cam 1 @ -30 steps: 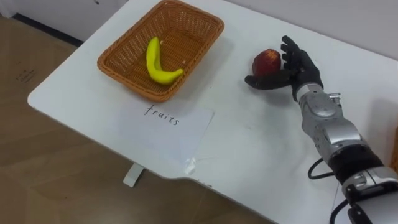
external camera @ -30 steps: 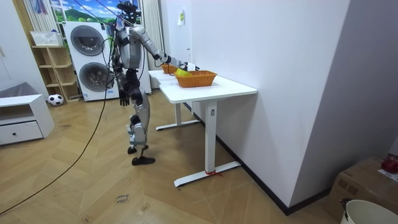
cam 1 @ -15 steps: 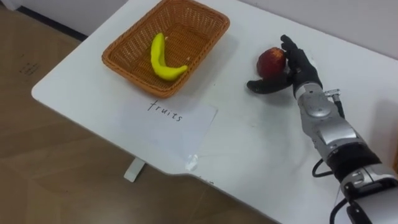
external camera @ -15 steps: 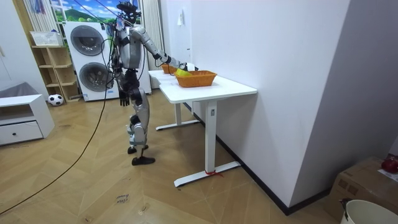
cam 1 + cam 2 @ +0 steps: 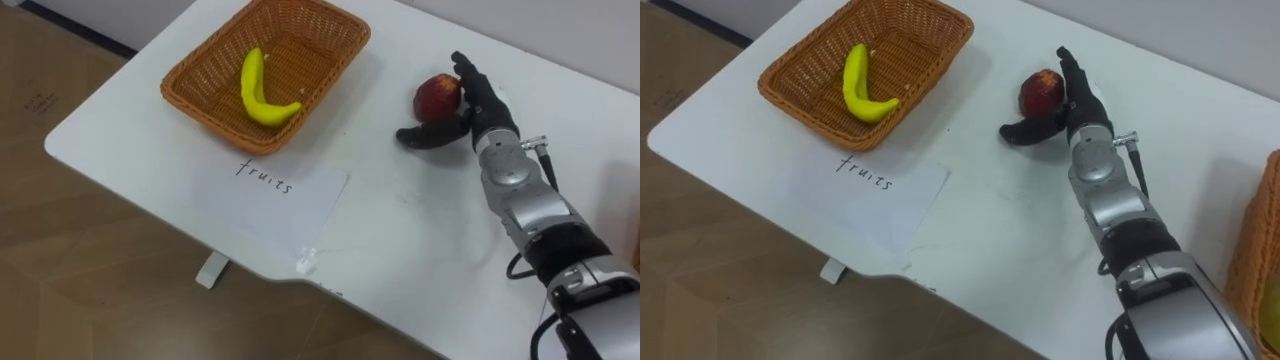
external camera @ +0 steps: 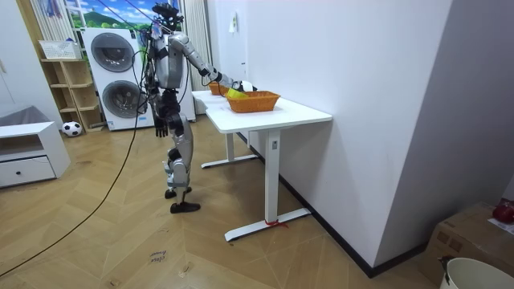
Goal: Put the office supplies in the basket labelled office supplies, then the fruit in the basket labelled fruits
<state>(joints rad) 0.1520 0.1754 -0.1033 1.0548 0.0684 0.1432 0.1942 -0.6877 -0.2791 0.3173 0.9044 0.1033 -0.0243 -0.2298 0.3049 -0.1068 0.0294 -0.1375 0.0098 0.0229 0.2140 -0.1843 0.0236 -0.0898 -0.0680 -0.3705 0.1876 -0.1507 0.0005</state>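
Currently we execute the grasp step. Past the paper label (image 5: 270, 190), our right hand (image 5: 482, 108) rests wide open on the table (image 5: 400, 235), cupping the apple (image 5: 436, 96) without clenching it. Next we close, lift, and carry left to the basket (image 5: 198, 78) holding the banana (image 5: 257, 90).

The right hand (image 5: 480, 112) is cased in black, with slim, segmented fingers (image 5: 472, 80) and a stout black thumb. Behind it, a silver-grey forearm is built of rounded metal shells, with darker bands between them. A small metal plug is seen at the wrist's 3 o'clock side, and a thin black cable is looped at 9 o'clock nearer the elbow. In the room view, grey legs and dark feet are shown.
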